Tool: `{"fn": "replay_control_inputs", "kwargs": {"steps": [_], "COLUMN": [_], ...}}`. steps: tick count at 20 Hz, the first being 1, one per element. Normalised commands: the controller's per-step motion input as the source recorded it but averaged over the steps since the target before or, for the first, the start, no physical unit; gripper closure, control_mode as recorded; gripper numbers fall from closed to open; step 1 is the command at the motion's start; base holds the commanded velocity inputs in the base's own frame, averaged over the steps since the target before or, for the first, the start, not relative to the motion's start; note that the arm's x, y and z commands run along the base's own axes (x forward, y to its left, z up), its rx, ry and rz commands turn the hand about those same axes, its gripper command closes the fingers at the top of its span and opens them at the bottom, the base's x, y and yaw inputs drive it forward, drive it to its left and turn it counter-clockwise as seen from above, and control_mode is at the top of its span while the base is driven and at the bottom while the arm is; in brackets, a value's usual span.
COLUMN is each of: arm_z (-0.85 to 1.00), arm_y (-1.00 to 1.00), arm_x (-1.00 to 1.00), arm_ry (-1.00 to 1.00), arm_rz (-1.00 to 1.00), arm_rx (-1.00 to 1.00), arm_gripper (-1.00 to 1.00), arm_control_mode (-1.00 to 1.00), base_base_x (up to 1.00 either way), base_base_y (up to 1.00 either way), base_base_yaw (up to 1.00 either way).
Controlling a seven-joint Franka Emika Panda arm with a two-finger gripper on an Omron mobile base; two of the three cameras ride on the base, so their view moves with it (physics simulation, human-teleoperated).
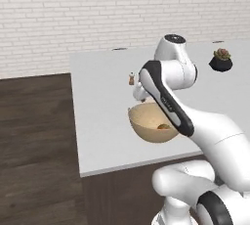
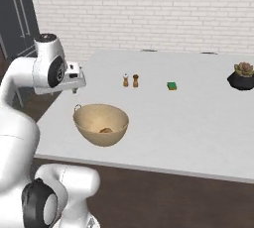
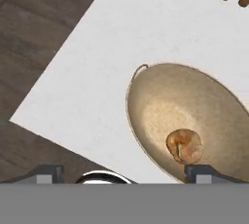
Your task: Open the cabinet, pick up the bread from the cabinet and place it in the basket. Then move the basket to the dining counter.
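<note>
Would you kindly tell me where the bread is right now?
The bread lies inside the basket, on the dining counter near its front left corner.

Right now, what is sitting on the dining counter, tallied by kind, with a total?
Basket: 1
Bread, lying inside the basket: 1
Small shakers, standing side by side: 2
Green block: 1
Potted plant: 1
Total: 6 things on the dining counter
</note>
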Motion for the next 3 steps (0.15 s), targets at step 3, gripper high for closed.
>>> {"fn": "replay_control_inputs", "kwargs": {"steps": [3], "arm_z": [0.66], "arm_y": [0.02], "arm_x": [-0.05], "arm_ry": [0.11], "arm_rz": [-0.49], "arm_rx": [-0.07], "arm_gripper": [-1.0], "arm_control_mode": [-1.0], "base_base_x": [0.0], "base_base_y": [0.0], "base_base_yaw": [0.0]}}
